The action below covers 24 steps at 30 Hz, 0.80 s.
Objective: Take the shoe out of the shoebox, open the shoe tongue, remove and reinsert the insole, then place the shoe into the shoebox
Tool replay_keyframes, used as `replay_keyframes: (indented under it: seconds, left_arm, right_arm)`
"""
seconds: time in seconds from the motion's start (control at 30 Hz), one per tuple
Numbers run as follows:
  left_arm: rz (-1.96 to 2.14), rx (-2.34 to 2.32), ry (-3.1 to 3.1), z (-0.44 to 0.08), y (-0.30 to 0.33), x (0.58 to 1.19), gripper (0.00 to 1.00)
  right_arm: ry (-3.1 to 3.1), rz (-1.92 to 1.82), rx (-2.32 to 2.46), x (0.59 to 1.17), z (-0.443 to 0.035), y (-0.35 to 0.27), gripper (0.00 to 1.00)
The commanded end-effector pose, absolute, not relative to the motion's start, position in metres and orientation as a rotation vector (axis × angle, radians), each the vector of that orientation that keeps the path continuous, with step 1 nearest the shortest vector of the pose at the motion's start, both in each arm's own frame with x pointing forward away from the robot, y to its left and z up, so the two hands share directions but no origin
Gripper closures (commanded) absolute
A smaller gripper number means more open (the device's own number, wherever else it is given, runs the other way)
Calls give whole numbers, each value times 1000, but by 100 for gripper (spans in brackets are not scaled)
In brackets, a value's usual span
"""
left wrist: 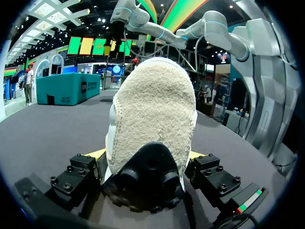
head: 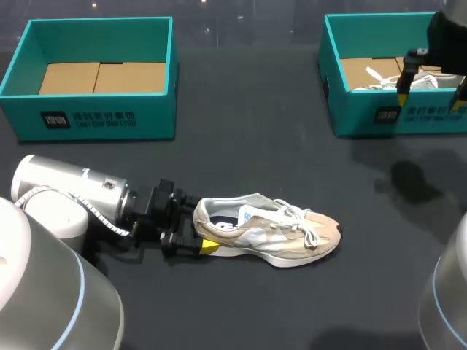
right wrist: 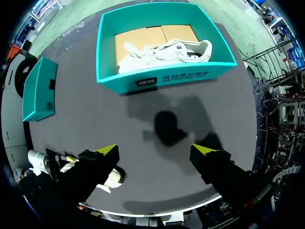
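Print: each teal box carried dark print (head: 98, 120) and a dark label block on its front wall; not transcribed. A blue mark inside the shoe's opening was too small to read.
Left shoebox (head: 95, 117): upper left of the head view, lid off, holding only its cardboard floor (head: 102, 76).
Right shoebox (head: 398, 113): upper right of the head view, lid off, with a second shoe (head: 383, 79), white, lying on its side inside.
Shoe (head: 270, 233): lower middle of the head view, on the dark table (head: 241, 146). It stood upright on its sole, heel toward the left of the frame and toe toward the right, laces loose over the tongue.
Room: the shoe sat well apart from both boxes, with a broad band of table between it and them. A wide gap of table also separated the two boxes in the upper middle.
Left gripper (head: 198, 227): lower left, level with the table, its arm coming in from the left edge. Its fingers were closed onto the shoe's heel from both sides, yellow tips pressed against it in the left wrist view.
Right gripper (head: 430, 100): upper right corner, above the front wall of the right shoebox. Its fingers were spread wide and held nothing. Its shadow fell on the table in front of that box.
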State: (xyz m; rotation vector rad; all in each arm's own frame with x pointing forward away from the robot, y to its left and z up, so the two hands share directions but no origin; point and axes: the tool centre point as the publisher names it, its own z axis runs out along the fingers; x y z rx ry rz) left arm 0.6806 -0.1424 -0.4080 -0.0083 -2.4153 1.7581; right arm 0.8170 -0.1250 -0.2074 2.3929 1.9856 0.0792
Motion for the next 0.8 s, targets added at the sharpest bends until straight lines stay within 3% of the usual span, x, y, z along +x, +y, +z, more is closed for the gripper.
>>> replay_keyframes:
  seconds: [0.03,0.8]
  left_arm:
    - [1759,-7,-2417,-408,-141,679,100]
    - [1759,-7,-2417,-408,-141,679,100]
  right_arm:
    - [1937,153,2365,776,-216,-98,0]
    - [1886,85,2276,718,-230,64,0]
